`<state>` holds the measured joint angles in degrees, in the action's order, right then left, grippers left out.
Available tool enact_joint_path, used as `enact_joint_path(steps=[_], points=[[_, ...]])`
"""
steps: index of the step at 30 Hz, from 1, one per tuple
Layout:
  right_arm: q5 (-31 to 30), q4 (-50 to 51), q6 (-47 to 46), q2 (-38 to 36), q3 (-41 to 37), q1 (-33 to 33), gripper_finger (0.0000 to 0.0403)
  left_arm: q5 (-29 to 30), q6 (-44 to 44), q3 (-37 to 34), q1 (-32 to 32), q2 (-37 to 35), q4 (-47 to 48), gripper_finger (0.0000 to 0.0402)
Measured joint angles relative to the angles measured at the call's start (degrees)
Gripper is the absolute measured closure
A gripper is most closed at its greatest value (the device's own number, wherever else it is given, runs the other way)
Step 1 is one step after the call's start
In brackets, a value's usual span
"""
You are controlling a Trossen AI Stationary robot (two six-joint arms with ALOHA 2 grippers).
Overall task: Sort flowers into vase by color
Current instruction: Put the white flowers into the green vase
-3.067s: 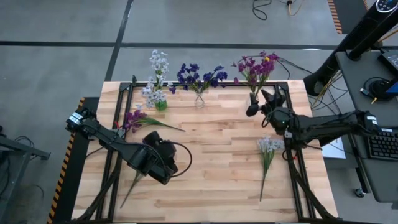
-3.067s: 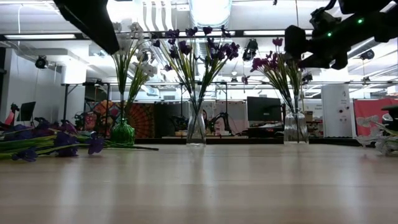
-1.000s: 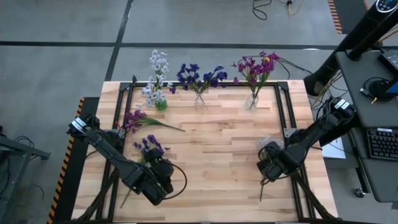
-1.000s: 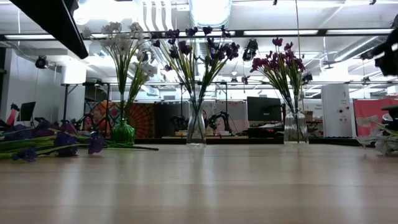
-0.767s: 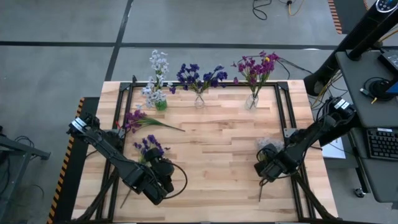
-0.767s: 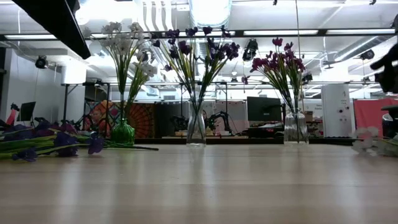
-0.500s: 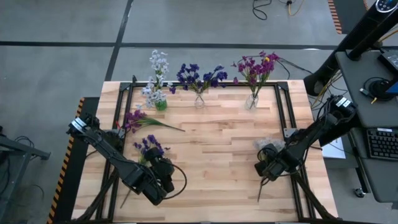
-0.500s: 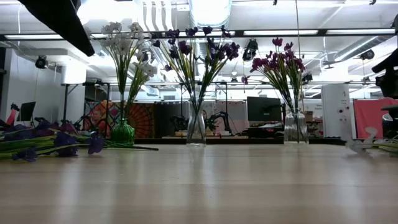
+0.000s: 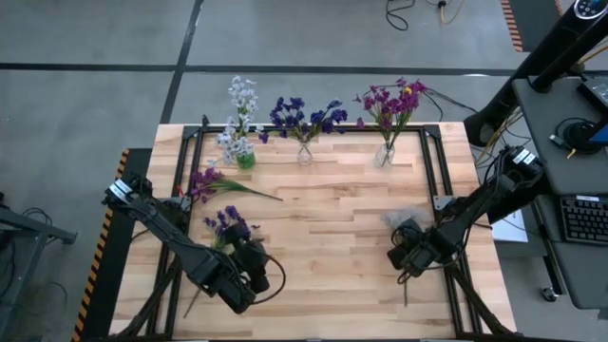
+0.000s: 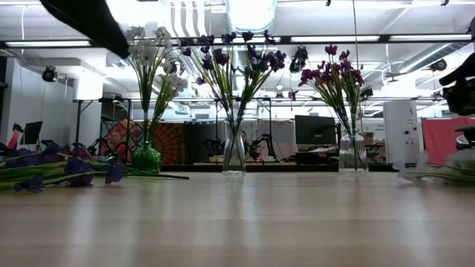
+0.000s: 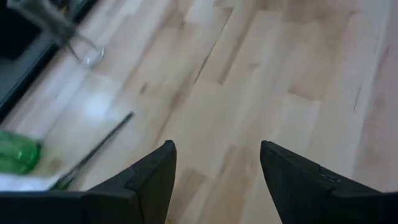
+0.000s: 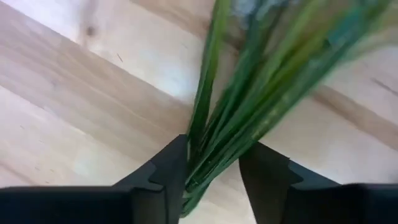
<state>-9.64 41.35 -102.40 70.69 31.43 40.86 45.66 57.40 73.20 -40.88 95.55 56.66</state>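
The right gripper (image 12: 212,171) is low over the table (image 9: 332,237) at its right side, with both dark fingers (image 12: 163,177) either side of a bunch of green stems (image 12: 249,106); the stems fill the narrow gap between the fingers and seem pinched there. In the high view this gripper (image 9: 404,255) points toward the table's left, and its arm runs back, bent, to the right edge. The pale blossoms (image 9: 399,218) of the bunch lie just beyond the gripper, blurred.

The left gripper (image 11: 214,162) hangs over bare wood with its fingers apart and nothing between them. From above it sits near the front left of the table (image 9: 249,275), its arm stretched in a long diagonal from the left edge. Dark blue flowers (image 9: 226,224) lie on the table just beside that arm, and magenta flowers (image 9: 211,180) lie farther back by the left edge.

Along the back edge stand three vases: a green one (image 9: 245,160) with whitish sprigs, a clear one (image 9: 304,152) with dark blue sprigs, and another clear one (image 9: 384,154) with magenta sprigs.
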Motion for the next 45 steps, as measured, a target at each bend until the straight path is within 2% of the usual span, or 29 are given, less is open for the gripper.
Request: enact_joint_path(steps=[8,11,15,19,23,27,32,36,41,45], points=[[-7.8,-0.3,5.7,-3.1,2.1,0.0,0.0329,-0.7,-19.8,-7.6,0.0,0.0,-25.4,0.0187],[-10.9,-0.1,8.3,-3.7,3.4,-0.2,0.0349,-0.5,-24.9,-9.4,0.1,0.0,-32.3,0.0187],[-12.1,0.0,12.3,-4.8,4.0,-1.6,0.0374,0.4,-26.1,-10.3,0.4,0.0,-34.7,0.0187],[-10.2,0.5,18.9,-5.5,4.5,-3.5,0.0381,0.4,-24.5,-10.6,0.4,0.0,-34.8,0.0187],[-4.2,0.4,24.9,-5.5,5.4,-5.8,0.0354,0.4,-23.7,-10.8,0.4,0.0,-34.8,0.0187],[1.9,0.3,26.9,-4.2,5.7,-6.7,0.0294,0.5,-23.4,-10.8,0.5,0.0,-34.8,0.0187],[4.2,0.3,26.9,-0.9,5.7,-6.6,0.021,0.5,-23.4,-10.8,0.7,0.0,-34.8,0.0187],[6.5,-0.2,26.5,2.5,5.7,-6.7,0.0162,0.5,-23.5,-10.8,0.9,0.0,-34.7,0.0187],[7.1,-2.6,26.9,7.6,5.8,-6.7,0.0137,0.5,-23.6,-10.8,1.4,0.0,-34.3,0.0187],[6.7,-1.5,27.7,10.4,7.5,-6.6,0.0152,0.5,-23.5,-11.3,2.0,-0.1,-34.3,0.0187]])
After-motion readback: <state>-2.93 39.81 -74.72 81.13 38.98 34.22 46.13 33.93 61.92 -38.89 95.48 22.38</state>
